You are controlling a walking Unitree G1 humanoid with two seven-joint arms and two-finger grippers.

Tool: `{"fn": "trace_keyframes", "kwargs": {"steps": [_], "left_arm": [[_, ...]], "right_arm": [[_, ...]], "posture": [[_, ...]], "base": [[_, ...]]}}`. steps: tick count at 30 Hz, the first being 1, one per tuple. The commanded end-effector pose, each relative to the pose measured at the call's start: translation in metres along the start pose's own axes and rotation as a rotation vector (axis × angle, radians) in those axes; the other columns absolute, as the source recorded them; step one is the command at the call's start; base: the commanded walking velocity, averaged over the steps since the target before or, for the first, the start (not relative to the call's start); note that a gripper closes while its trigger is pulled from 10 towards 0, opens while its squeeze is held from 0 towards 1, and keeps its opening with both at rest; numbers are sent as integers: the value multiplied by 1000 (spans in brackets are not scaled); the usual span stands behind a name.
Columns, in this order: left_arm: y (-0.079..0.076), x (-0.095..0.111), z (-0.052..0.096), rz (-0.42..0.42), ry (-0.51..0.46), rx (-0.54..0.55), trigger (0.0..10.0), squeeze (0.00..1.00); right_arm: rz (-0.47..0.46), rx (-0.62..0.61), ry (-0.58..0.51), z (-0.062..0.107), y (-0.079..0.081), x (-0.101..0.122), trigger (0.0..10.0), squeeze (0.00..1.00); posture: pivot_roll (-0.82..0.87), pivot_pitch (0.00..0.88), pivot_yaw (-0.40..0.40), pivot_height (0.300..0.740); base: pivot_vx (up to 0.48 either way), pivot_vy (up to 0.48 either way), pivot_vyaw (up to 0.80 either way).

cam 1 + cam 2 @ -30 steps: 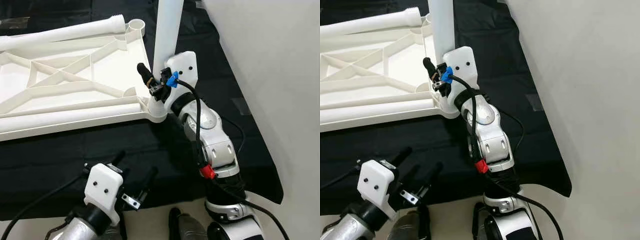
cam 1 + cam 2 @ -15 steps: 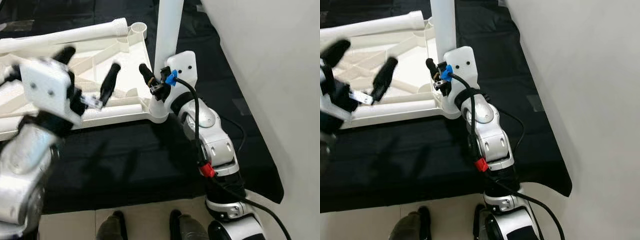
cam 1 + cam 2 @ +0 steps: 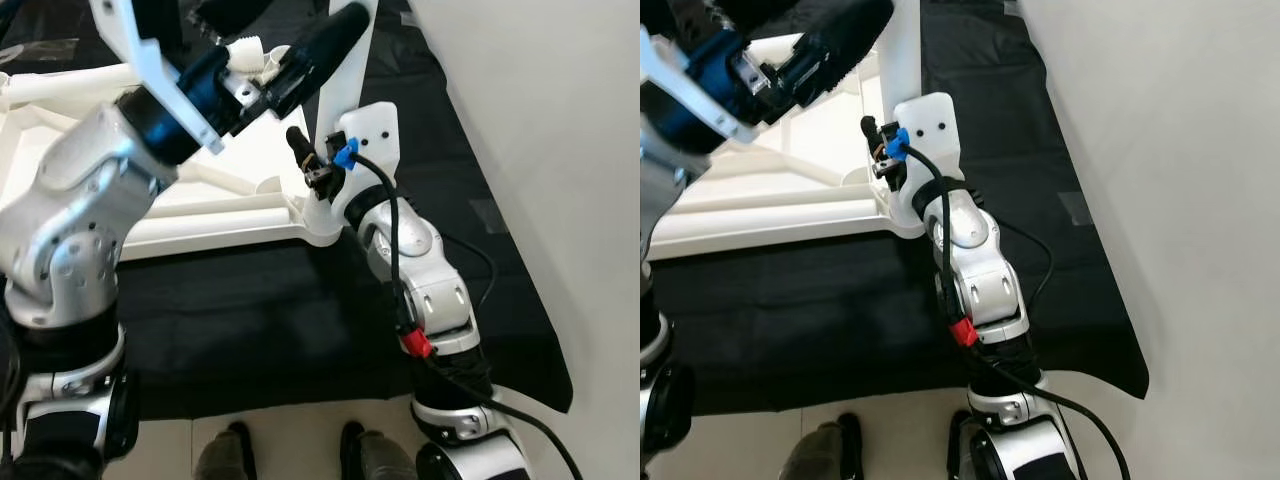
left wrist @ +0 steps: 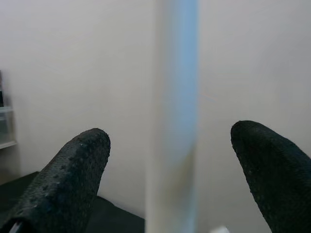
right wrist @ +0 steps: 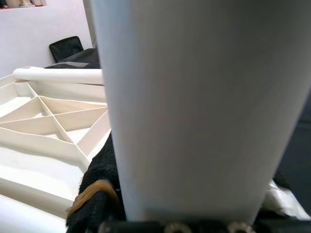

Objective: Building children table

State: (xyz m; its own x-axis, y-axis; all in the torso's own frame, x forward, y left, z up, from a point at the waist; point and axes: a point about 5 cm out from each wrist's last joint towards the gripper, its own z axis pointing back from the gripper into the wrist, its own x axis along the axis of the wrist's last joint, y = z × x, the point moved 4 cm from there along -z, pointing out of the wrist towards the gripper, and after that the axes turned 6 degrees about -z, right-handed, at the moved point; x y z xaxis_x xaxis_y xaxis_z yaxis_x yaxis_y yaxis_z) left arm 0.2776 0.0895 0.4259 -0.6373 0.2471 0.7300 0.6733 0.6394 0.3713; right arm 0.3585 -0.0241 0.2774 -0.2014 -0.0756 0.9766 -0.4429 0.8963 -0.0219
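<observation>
Seating the upright leg (image 3: 340, 70) into the tabletop (image 3: 60, 130) corner socket at frame centre, right gripper (image 3: 312, 165) jaws clenching its base, left gripper (image 4: 170, 160) jaws spread just short of it, likely closing next.

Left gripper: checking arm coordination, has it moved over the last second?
Yes. The left gripper rose from the black cloth's near edge to the upright white plastic leg, fingers open towards it.

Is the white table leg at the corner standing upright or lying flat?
Upright. The table leg rises vertically from the corner socket of the upside-down tabletop; the right gripper is closed around it.
</observation>
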Motion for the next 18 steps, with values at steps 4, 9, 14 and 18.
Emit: {"fn": "trace_keyframes", "kwargs": {"steps": [4, 9, 14, 18], "left_arm": [[11, -6, -13, -10, 28, -31, 10000, 0], [20, -24, -26, 34, 84, -44, 10000, 0], [9, -41, -37, 137, 141, -128, 0, 0], [7, -44, -42, 167, 155, -161, 0, 0]], "right_arm": [[-105, -28, 267, 9, 5, -63, 10000, 0], [-111, -27, 258, 10, 8, -60, 10000, 0], [-113, -31, 250, 10, 8, -58, 10000, 0], [-115, -34, 249, 11, 8, -57, 10000, 0]], "posture": [[79, 285, -39, 740], [72, 279, -30, 740], [71, 276, -23, 740], [72, 276, -20, 740]], "base": [[0, 0, 0], [0, 0, 0], [0, 0, 0], [0, 0, 0]]}}
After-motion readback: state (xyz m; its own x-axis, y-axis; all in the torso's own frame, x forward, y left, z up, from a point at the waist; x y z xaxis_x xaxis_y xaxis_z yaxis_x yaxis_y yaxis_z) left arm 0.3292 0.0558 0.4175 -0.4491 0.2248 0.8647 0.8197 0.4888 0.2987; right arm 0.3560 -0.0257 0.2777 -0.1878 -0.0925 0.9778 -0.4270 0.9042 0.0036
